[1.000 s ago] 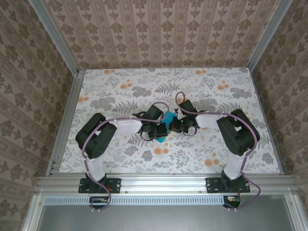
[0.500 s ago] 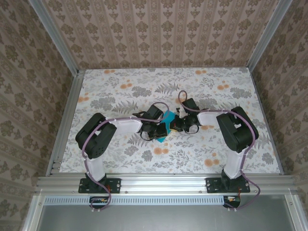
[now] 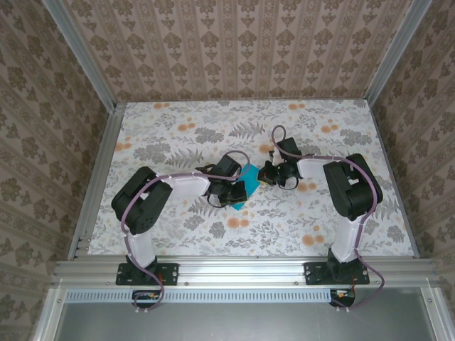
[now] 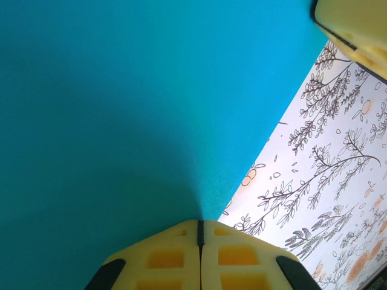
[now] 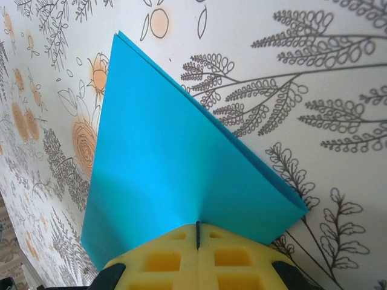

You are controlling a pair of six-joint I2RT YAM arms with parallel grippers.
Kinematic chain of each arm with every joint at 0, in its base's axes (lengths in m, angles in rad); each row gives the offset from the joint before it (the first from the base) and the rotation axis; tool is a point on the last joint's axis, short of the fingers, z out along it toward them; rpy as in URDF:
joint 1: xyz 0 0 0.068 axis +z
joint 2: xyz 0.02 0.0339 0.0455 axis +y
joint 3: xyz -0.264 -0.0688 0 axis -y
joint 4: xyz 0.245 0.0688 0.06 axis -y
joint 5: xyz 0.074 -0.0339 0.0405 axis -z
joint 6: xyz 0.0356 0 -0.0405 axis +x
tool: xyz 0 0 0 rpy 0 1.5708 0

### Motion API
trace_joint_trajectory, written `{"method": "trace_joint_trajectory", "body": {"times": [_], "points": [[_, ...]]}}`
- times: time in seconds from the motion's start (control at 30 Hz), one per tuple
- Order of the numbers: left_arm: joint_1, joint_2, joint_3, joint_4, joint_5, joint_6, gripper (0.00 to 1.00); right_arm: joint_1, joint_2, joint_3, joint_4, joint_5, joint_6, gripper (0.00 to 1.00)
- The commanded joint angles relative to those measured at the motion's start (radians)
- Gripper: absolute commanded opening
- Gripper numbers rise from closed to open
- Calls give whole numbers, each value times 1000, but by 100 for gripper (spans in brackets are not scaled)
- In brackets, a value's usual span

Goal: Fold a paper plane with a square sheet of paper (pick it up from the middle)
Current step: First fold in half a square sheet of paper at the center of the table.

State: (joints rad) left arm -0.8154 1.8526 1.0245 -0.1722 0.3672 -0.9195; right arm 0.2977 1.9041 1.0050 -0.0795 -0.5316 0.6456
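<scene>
- Sheet of paper [image 3: 247,177]: thin, matte, plain turquoise-blue. It is folded into a two-layer rectangle with sharp corners and sits over the middle of the floral-print table [image 3: 178,138], between the two arms.
- Left gripper [image 4: 198,225]: yellow moulded fingers pressed flat together, pinching one edge of the sheet.
- Right gripper [image 5: 198,228]: fingers pressed together, clamping the sheet's long edge. A soft crease spreads from the pinch point.

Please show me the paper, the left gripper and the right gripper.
paper [image 5: 181,151]: right wrist view, middle of its blue face.
left gripper [image 4: 199,225]: left wrist view, seam between shut fingertips.
right gripper [image 5: 198,226]: right wrist view, seam between shut fingertips.
</scene>
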Motion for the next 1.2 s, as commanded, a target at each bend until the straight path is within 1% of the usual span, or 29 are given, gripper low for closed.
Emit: {"method": "trace_joint_trajectory", "body": {"times": [0.0, 0.17, 0.33, 0.47, 0.57, 0.87, 0.97, 1.07, 1.17], "points": [[-1, 29, -26, -124, -4, 24, 7, -36, 44, 27, 2, 97, -32, 2], [-2, 25, -28, -119, -4, 24, 7, -69, 56, 27, 18, 117, -46, 2], [-5, 29, -25, -116, -1, 25, 7, -100, 69, 35, 55, 103, -55, 2], [-6, 36, -26, -112, 2, 25, 7, -105, 60, 50, 73, 84, -61, 2], [-7, 35, -26, -111, 1, 25, 7, -107, 53, 68, 64, 94, -68, 3], [-7, 36, -27, -111, 1, 28, 7, -123, 86, 94, 54, 91, -72, 3], [-7, 36, -26, -110, 3, 29, 7, -128, 69, 90, 53, 89, -74, 3], [-7, 37, -26, -108, 3, 30, 7, -128, 32, 75, 49, 113, -79, 3], [-7, 34, -24, -108, 3, 32, 7, -125, -13, 41, 79, 113, -74, 4]]}}
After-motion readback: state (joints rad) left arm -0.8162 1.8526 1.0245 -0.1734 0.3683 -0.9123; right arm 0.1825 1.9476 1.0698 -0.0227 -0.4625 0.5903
